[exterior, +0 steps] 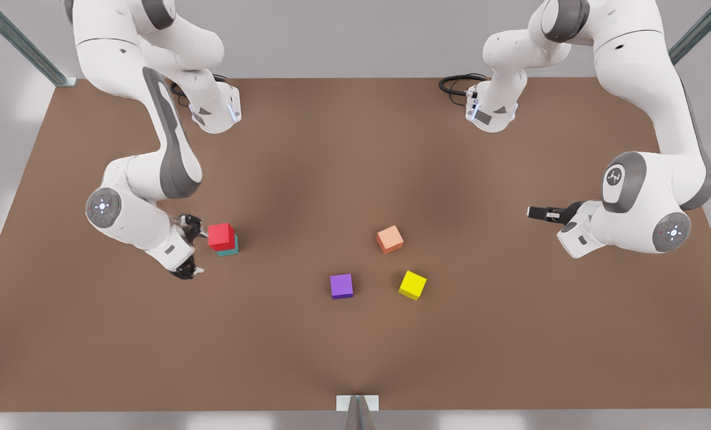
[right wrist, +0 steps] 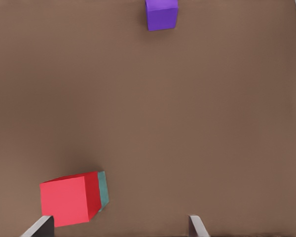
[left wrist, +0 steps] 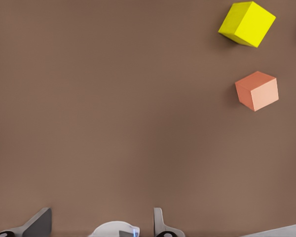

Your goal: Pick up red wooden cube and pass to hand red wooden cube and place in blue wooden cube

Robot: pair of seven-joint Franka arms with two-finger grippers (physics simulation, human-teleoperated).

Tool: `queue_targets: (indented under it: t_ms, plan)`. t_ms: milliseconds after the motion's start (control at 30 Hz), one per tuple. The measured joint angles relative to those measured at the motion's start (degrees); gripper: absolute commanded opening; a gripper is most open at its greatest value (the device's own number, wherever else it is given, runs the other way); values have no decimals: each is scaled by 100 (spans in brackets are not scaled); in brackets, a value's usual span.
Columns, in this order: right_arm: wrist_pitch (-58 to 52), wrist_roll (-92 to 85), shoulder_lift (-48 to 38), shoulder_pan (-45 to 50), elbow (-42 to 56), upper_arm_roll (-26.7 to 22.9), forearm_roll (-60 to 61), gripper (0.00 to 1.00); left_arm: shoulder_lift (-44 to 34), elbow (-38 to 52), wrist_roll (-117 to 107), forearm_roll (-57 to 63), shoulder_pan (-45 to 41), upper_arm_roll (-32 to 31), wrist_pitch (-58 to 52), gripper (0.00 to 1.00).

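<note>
From the front, the brown table (exterior: 355, 149) carries the red wooden cube (exterior: 221, 236) left of centre, sitting on the half-hidden blue wooden cube (exterior: 230, 251). Beside them, the right gripper (exterior: 190, 248) has its fingers spread. At right edge, the left gripper (exterior: 541, 212) has its fingers spread too. The right wrist view has the stack at its lower left.

My left gripper's (left wrist: 101, 222) parted fingertips over brown table (left wrist: 113, 123), yellow cube (left wrist: 246, 23) near salmon cube (left wrist: 257, 90).
</note>
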Motion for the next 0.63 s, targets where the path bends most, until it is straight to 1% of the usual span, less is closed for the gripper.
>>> queue_targets:
  t_ms: [67, 133, 200, 300, 367, 467, 633]
  plan:
    - [-548, 1045, 269, -28, 689, -35, -112, 100, 0, 0, -2, 0, -3, 0, -4, 100]
    - [-1217, 1980, 410, -73, 1658, -69, -377, 100, 0, 0, -3, 0, -6, 0, -6, 100]
    - [-1853, 2791, 149, -106, 2089, -92, -592, 100, 0, 0, -4, 0, -12, 0, -8, 100]
    - [-2599, 3885, -722, -62, 1848, -55, -767, 100, 0, 0, -6, 0, -13, 0, -10, 100]
    - [-2927, 4526, -1041, 14, 1778, -66, -810, 100, 0, 0, -7, 0, -19, 0, -11, 100]
    - [-3311, 5377, -1214, 29, 1743, -82, -851, 100, 0, 10, -8, -2, -28, 0, -29, 100]
    - [-3619, 6514, -1317, -2, 1604, -87, -891, 100, -6, 37, -10, -9, -28, -5, -90, 100]
